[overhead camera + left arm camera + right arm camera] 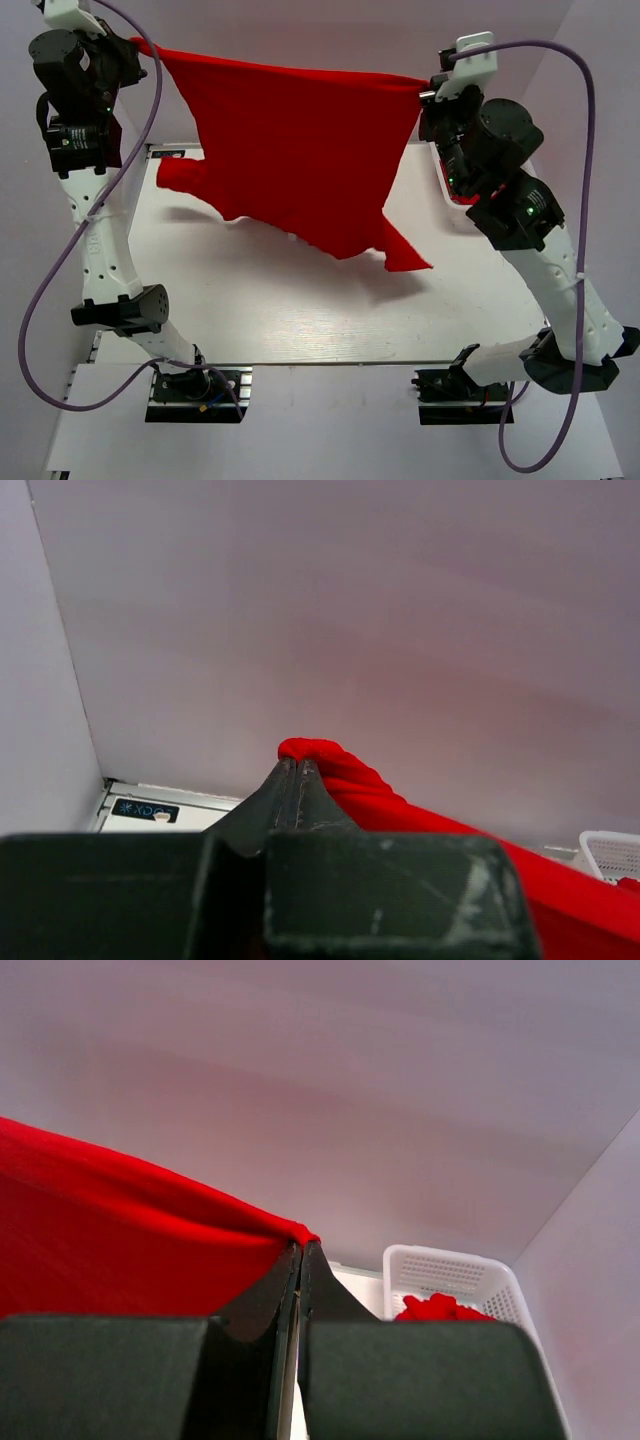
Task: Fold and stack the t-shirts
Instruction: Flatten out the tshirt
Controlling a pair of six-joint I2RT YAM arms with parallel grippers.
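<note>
Holding the t-shirt (pixel 300 160) up in the air between both arms right now, spread like a banner over the far side of the surface (pixel 300 320). Left fingers (pixel 282 798) are pinched tight on one top corner, and the left wrist view shows a little roll of red cloth bulging just past the tips. Right fingers (pixel 325 1305) are pressed together on the opposite top corner, with the red edge running off to the left from their tips.

So the taut top edge runs side to side, arm to arm, and that's the long axis as it hangs. Everything else drops from that line. One flap sticks out on the left and a pointed one hangs lowest toward the right; sleeves, I think. The cloth looks clear of the surface, though from above I can't be sure.

Neither arm is nearer, since each owns its corner. My read is that laying it flat comes next, and that turns on a level, stretched top edge, so the hanging cloth touches down first, on the side toward the bases.

Far right, the white basket (pixel 440 1270) holds more red cloth (pixel 438 1308).
</note>
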